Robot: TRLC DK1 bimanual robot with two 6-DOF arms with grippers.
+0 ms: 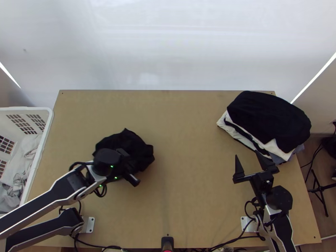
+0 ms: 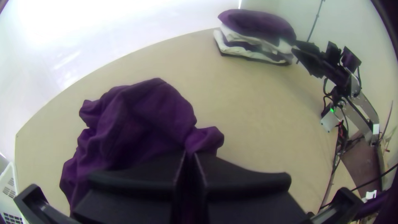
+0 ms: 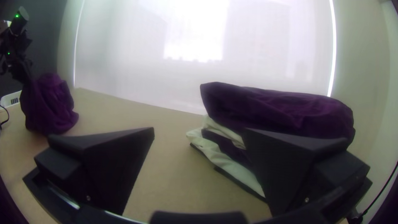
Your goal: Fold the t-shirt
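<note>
The big wooden tabletop (image 1: 189, 126) had a white basket (image 1: 48, 126) just beside its left side. A fat pile of folded clothes (image 1: 269, 122) sat far over on the right. The dark t-shirt (image 1: 130, 140) was all bunched up on the left part, right under the left gripper (image 1: 126, 166). That gripper was squeezed tight and had a bit of the t-shirt pinched at its tips. The right gripper (image 1: 247, 154) was wide apart with nothing in it, near the pile and well away from the t-shirt.
</note>
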